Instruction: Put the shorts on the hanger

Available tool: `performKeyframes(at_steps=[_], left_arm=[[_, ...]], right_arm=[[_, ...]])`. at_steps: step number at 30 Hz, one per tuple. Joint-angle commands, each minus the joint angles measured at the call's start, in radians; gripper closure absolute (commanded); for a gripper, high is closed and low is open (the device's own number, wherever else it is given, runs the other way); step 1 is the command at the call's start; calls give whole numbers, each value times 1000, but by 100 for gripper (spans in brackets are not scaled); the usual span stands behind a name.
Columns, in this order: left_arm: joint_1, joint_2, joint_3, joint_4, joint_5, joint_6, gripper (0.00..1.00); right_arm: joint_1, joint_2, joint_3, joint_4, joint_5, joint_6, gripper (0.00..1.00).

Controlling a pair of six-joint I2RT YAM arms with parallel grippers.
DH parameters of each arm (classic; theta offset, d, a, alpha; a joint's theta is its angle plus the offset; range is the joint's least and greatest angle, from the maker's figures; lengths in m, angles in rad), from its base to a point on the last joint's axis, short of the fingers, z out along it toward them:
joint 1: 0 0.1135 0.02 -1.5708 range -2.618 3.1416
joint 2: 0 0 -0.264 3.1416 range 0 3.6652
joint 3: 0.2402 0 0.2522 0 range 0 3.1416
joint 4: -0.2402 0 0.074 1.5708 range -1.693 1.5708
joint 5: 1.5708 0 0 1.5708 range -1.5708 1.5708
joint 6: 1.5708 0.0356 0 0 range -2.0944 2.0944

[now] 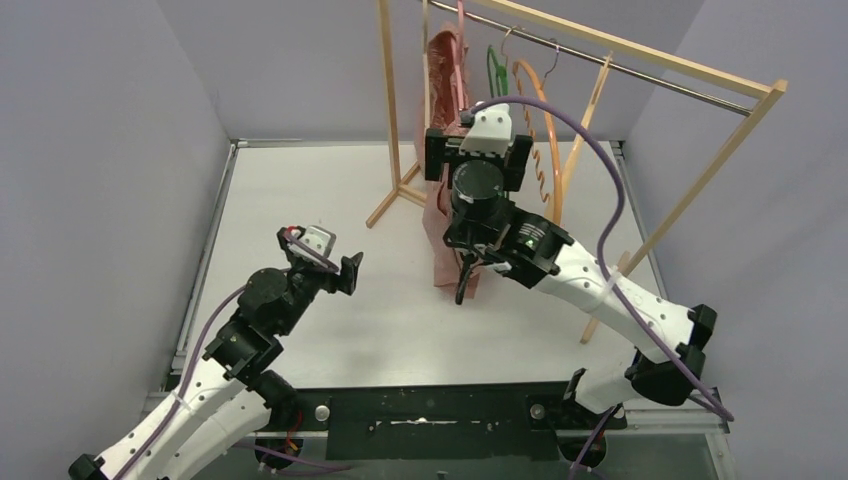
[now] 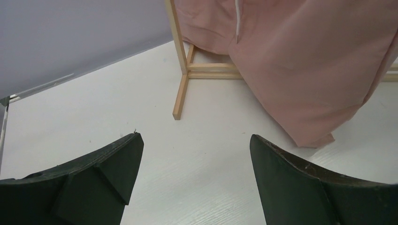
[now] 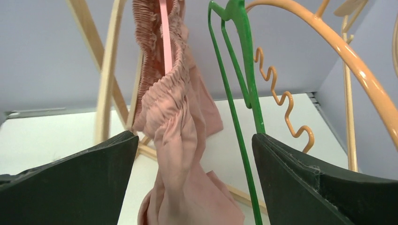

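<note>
The dusty-pink shorts (image 1: 447, 70) hang from the rack rail, and their hem (image 1: 450, 265) reaches the table. In the right wrist view the gathered waistband (image 3: 164, 84) is draped over the thin pink hanger (image 3: 164, 33), whose hook (image 1: 460, 15) sits on the rail. My right gripper (image 1: 478, 158) points level toward the shorts, open and empty (image 3: 195, 135), with the cloth hanging just ahead between the jaws' lines. My left gripper (image 1: 330, 262) is open and empty well above the table (image 2: 196, 137), left of the shorts (image 2: 305, 61).
The wooden rack (image 1: 390, 100) stands at the back, and its foot (image 2: 180, 89) lies ahead of my left gripper. A green hanger (image 3: 234, 70) and an orange wavy hanger (image 3: 347, 56) hang right of the shorts. Grey walls enclose the white table (image 1: 300, 180).
</note>
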Motion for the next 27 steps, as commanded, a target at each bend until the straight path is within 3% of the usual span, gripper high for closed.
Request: performKeyframes(at_steps=[1, 9, 17, 27], left_arm=[[6, -8, 162, -49, -40, -88, 15], [6, 21, 397, -196, 23, -213, 15], [7, -12, 487, -198, 112, -323, 15], [7, -38, 502, -286, 120, -382, 14]], right_arm=[[13, -121, -26, -196, -149, 159, 3], [15, -314, -102, -376, -452, 239, 3], [12, -497, -202, -523, -447, 289, 2], [14, -665, -316, -588, -591, 406, 2]])
